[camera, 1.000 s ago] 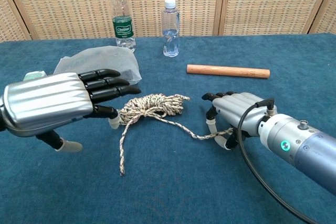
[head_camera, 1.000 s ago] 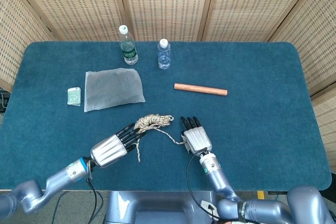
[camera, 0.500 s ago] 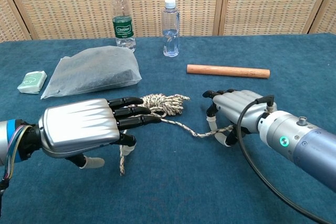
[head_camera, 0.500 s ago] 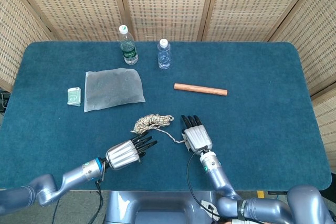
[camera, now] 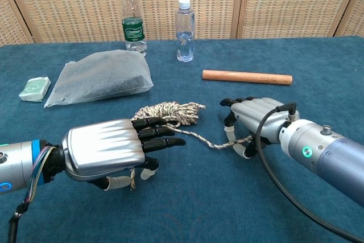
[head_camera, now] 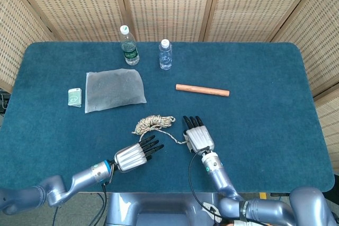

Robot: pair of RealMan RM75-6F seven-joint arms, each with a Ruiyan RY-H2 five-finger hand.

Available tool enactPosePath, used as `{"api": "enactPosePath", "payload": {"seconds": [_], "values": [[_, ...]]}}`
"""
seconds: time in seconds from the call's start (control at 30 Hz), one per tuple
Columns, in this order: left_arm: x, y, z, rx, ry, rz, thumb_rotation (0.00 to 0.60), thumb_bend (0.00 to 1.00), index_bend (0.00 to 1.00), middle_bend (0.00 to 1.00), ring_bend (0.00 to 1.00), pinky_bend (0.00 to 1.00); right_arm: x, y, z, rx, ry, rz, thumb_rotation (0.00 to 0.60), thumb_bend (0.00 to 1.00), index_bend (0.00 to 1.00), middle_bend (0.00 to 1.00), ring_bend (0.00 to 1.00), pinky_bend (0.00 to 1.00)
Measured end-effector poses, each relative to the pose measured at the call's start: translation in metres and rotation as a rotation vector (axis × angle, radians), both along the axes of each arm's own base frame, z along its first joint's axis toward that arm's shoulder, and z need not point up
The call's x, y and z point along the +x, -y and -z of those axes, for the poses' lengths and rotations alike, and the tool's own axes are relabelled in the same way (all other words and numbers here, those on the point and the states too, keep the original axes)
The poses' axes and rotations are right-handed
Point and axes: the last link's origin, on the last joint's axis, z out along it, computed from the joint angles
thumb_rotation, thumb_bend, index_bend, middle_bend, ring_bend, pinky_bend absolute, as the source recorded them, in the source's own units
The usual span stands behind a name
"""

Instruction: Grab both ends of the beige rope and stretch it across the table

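At the far left of the dark blue felt-covered table [head_camera: 265, 78] we see a small pale green packet [head_camera: 75, 97], then a flat grey translucent plastic bag [head_camera: 115, 90] just beside it. Behind the bag stands a clear plastic bottle with a green label [head_camera: 128, 46], and to its right a smaller clear bottle without a label [head_camera: 165, 55].

Our left hand [camera: 108, 149] lies low over the near edge with its fingers [camera: 162, 135] stretched to the right and slightly apart; the loose end of the beige braided rope [head_camera: 152, 124] runs beneath it, and we cannot tell whether the thumb and lower fingers pinch that strand.

The rope sits in a loose bundle near the table's middle, just ahead of the left fingertips, with one strand trailing rightward.

Our right hand [camera: 256, 120] has its fingers curled around that strand's end, grasping it.

Further back and to the right lies a reddish-brown wooden rod [head_camera: 202, 90].
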Motion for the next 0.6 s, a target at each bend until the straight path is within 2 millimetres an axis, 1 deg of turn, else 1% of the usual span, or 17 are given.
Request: {"api": "enactPosePath", "payload": {"seconds": [0.3, 0.6], "values": [[0.0037, 0.0050, 0.0069, -0.018, -0.002, -0.001, 0.600, 0.42, 0.51, 0.00, 0.00, 0.00, -0.0013, 0.0010, -0.0008, -0.001, 0.005, 0.005, 0.600, 0.44, 0.70, 0.00, 0.00, 0.00], [-0.0015, 0.0057, 0.0099, -0.020, -0.008, -0.014, 0.600, 0.46, 0.52, 0.00, 0.00, 0.00, -0.0045, 0.0012, -0.0004, 0.001, 0.012, 0.014, 0.600, 0.44, 0.70, 0.01, 0.00, 0.00]]}}
